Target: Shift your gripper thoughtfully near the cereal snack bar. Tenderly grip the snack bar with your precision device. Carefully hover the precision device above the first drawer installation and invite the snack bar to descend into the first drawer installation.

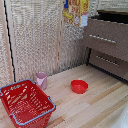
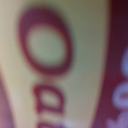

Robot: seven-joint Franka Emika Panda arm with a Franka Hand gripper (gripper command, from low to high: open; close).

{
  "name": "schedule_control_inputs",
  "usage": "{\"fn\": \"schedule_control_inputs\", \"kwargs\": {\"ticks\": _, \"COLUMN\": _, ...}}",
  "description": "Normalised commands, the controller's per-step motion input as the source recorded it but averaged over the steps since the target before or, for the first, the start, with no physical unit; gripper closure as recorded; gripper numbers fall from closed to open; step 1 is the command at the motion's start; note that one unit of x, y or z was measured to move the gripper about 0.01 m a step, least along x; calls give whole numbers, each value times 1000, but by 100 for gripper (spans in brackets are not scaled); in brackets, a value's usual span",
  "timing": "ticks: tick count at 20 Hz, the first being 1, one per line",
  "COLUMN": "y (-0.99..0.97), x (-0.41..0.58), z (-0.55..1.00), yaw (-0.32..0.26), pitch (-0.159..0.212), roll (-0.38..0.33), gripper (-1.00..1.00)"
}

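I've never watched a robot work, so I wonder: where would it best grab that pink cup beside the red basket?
Probably across its upper body, coming down from above: the pink cup stands upright, looks narrow, and the red basket crowds it on the exterior view's left.

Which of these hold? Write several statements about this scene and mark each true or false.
1. The cereal snack bar is up high, off the wooden surface. True.
2. The red bowl lies inside the red basket. False: it stands on the wooden surface, apart from the basket.
3. The pink cup stands close beside the basket. True.
4. The first drawer is shut. False: it is pulled open.
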Motion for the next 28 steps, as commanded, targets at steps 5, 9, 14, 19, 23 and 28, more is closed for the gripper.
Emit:
{"fn": "schedule_control_inputs", "kwargs": {"ticks": 5, "y": -956, "x": 0, "z": 686, "yaw": 40, "pitch": 0, "roll": 29, "gripper": 100}}
{"fn": "schedule_control_inputs", "kwargs": {"ticks": 9, "y": -972, "x": 4, "z": 661, "yaw": 38, "pitch": 0, "roll": 28, "gripper": 100}}
{"fn": "schedule_control_inputs", "kwargs": {"ticks": 14, "y": -928, "x": 65, "z": 570, "yaw": 61, "pitch": 0, "roll": 45, "gripper": 100}}
{"fn": "schedule_control_inputs", "kwargs": {"ticks": 19, "y": -954, "x": 147, "z": 612, "yaw": 27, "pitch": 0, "roll": 46, "gripper": 100}}
{"fn": "schedule_control_inputs", "kwargs": {"ticks": 23, "y": -989, "x": 126, "z": 601, "yaw": 9, "pitch": 6, "roll": 33, "gripper": 100}}
{"fn": "schedule_control_inputs", "kwargs": {"ticks": 28, "y": -993, "x": 289, "z": 521, "yaw": -15, "pitch": 58, "roll": 7, "gripper": 100}}
